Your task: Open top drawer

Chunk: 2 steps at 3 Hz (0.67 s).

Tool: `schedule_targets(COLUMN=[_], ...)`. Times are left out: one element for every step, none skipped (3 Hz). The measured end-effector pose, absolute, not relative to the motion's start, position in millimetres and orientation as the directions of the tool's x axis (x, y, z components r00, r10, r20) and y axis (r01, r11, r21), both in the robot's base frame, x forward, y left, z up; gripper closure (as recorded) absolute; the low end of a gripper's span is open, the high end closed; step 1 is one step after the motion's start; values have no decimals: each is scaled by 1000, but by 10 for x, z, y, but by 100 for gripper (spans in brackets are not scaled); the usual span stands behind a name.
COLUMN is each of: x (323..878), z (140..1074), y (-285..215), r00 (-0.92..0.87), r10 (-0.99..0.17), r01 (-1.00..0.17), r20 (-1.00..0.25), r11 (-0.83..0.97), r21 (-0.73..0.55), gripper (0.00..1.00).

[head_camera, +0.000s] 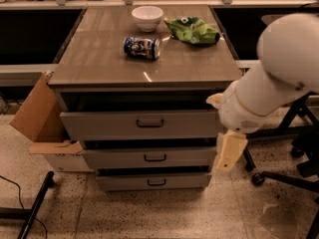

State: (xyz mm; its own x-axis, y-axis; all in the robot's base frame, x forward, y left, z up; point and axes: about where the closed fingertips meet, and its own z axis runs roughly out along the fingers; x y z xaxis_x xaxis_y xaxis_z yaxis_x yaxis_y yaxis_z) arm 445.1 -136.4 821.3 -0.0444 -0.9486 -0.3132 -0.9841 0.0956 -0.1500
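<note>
Wide grey top drawer (99,126) with small dark rectangular handle (150,123), front standing partly out, cream gripper (229,152) hanging near its right end, gripper open

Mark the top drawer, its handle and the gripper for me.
top drawer (99,126): camera view, left of front panel.
handle (150,123): camera view, bar's middle.
gripper (228,153): camera view, cream body, below top drawer's right end.

no print is legible on the can (142,48) or the cardboard box (35,108); the gripper (225,164) hangs beside the middle drawer (149,158).
</note>
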Motion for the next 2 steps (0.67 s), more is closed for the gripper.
schedule_targets(x=[4668,4953], z=[7835,7426], y=[-1281,-1196], r00=[7,48], r10=[-945,-927], r01=[-985,-985], r20=[-327,-371], r11=[50,19], r21=[-166,-174], gripper=[0,0])
